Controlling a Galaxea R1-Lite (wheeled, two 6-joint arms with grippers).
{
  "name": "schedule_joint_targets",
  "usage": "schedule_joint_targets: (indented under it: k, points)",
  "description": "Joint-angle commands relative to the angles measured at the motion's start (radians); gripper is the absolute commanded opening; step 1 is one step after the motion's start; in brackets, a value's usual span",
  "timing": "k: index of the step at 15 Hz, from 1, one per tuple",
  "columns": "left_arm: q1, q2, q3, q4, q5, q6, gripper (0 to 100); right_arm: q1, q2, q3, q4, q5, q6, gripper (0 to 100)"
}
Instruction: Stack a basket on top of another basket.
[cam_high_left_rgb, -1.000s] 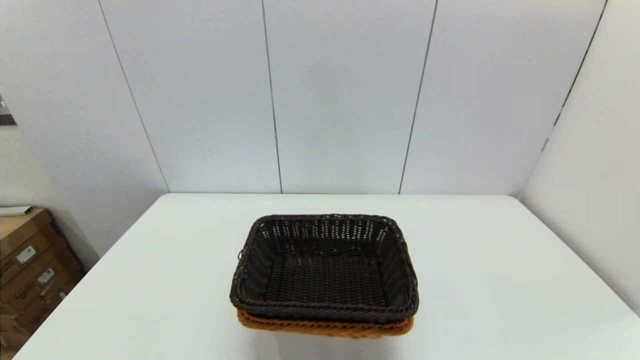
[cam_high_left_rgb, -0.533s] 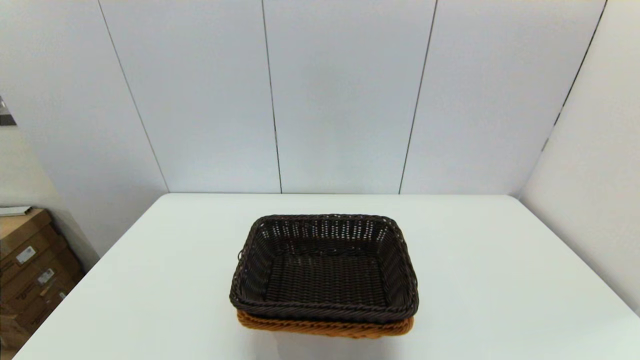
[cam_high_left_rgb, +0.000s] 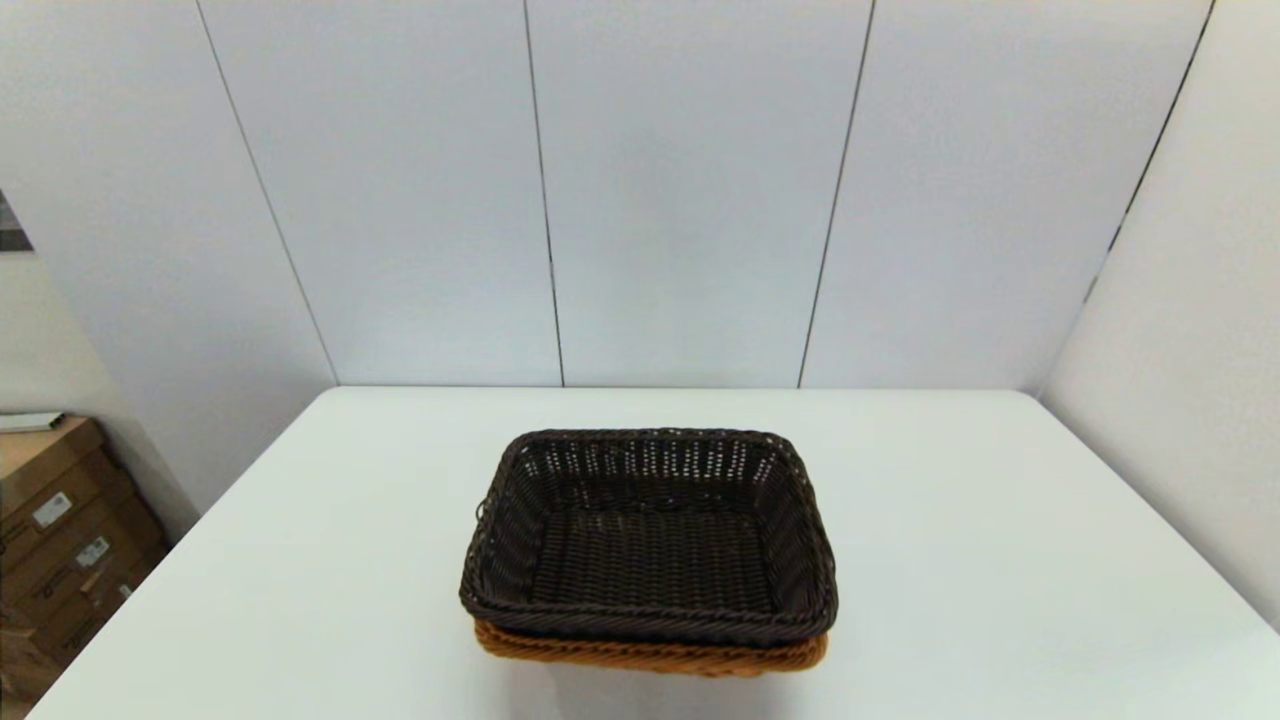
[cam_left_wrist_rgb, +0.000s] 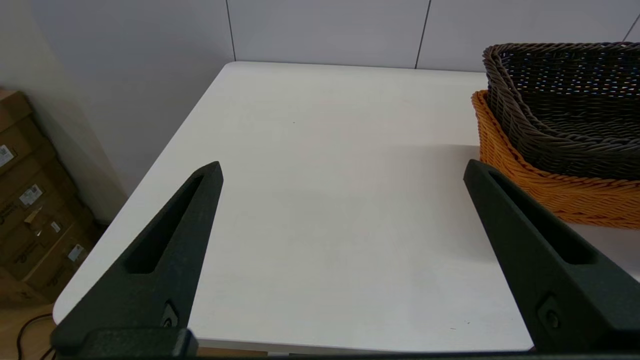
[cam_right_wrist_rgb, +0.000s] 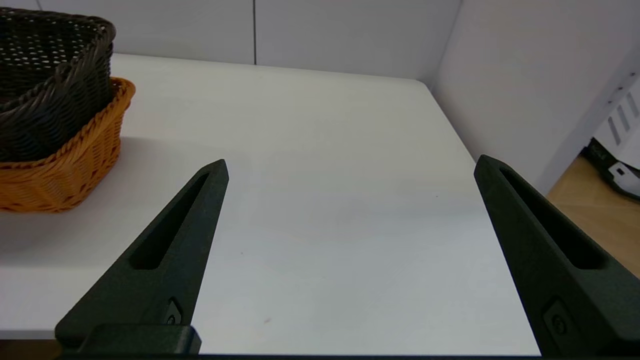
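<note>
Baskets sit nested near the front middle of the white table (cam_high_left_rgb: 1000, 520) in my head view: the dark brown basket (cam_high_left_rgb: 648, 540) rests inside the orange-tan basket (cam_high_left_rgb: 650, 657), whose braided rim shows only as a thin strip under the dark one's near edge. Neither of my arms appears here, and stacked cardboard boxes (cam_high_left_rgb: 60, 530) stand on the floor off the table's left side.

My left wrist view adds what the head view hides. My left gripper (cam_left_wrist_rgb: 341, 167) hangs over the table's near left part, its two black fingers spread wide and holding nothing. The stack stands well apart from it, and here the orange-tan basket's woven side wall (cam_left_wrist_rgb: 550, 185) is plain, with the dark brown basket (cam_left_wrist_rgb: 565, 100) rising above its rim. The boxes (cam_left_wrist_rgb: 25, 200) show again beyond the table edge.

My right wrist view gives the other flank. My right gripper (cam_right_wrist_rgb: 350, 165) hovers over the near right part of the table, fingers likewise spread and bare. The dark brown basket (cam_right_wrist_rgb: 50, 85) sits seated in the orange-tan one (cam_right_wrist_rgb: 60, 170), well apart from me, and wood floor (cam_right_wrist_rgb: 595, 215) shows past the table's right edge.
</note>
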Motion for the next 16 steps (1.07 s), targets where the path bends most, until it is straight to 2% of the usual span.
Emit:
schedule_joint_targets:
  k: [1, 5, 8, 10, 16]
  points:
    - [0.000, 0.001, 0.000, 0.000, 0.001, -0.001, 100, 0.000, -0.002, 0.013, -0.006, 0.003, -0.010, 100]
    - [0.000, 0.001, 0.000, 0.000, 0.001, -0.001, 100, 0.000, -0.002, 0.013, -0.006, 0.016, -0.006, 100]
    - [0.000, 0.001, 0.000, 0.000, 0.001, -0.001, 100, 0.000, -0.002, 0.058, -0.020, 0.082, 0.013, 100]
    - [0.000, 0.001, 0.000, 0.000, 0.001, -0.001, 100, 0.000, -0.002, 0.078, -0.093, 0.084, 0.025, 100]
    - [0.000, 0.001, 0.000, 0.000, 0.001, -0.002, 100, 0.000, 0.000, 0.079, -0.103, 0.081, 0.048, 100]
